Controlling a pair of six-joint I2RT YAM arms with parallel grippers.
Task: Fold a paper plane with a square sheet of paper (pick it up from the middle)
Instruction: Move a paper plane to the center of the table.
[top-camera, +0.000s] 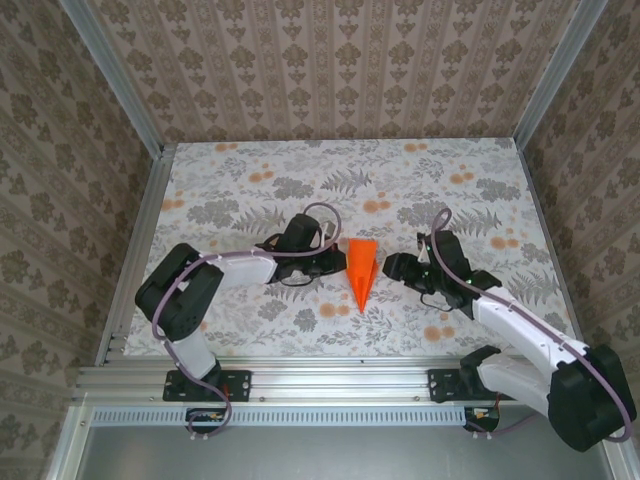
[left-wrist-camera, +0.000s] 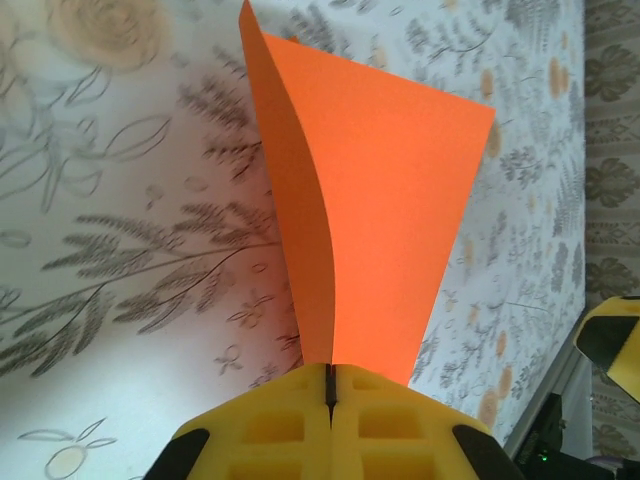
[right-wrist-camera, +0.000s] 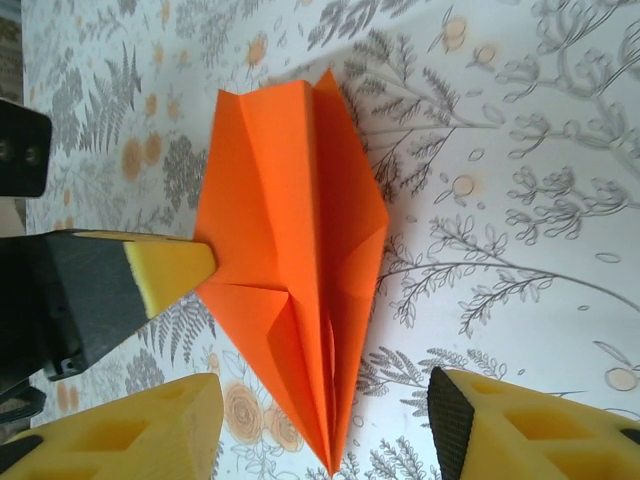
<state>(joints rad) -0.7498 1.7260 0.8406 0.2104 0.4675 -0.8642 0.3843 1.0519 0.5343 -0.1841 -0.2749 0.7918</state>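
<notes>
Yellow fingers (left-wrist-camera: 270, 435) of my left gripper (left-wrist-camera: 330, 378) sit at the bottom edge of the left wrist view, pressed shut on the near end of the orange sheet of paper (left-wrist-camera: 380, 200). The sheet fans upward from them to the top of the frame, one flap curling at the left, over the floral table (left-wrist-camera: 120, 260). From the right wrist, my right gripper (right-wrist-camera: 325, 385) stands open, a finger in each bottom corner, with the folded sheet's sharp point low between them and not touching either. One left pad (right-wrist-camera: 165, 268) meets the sheet's left edge at mid-frame. From above, the sheet is a narrow wedge at the centre of the frame, point toward the bottom, my left gripper against its left side and my right just beside its right.
</notes>
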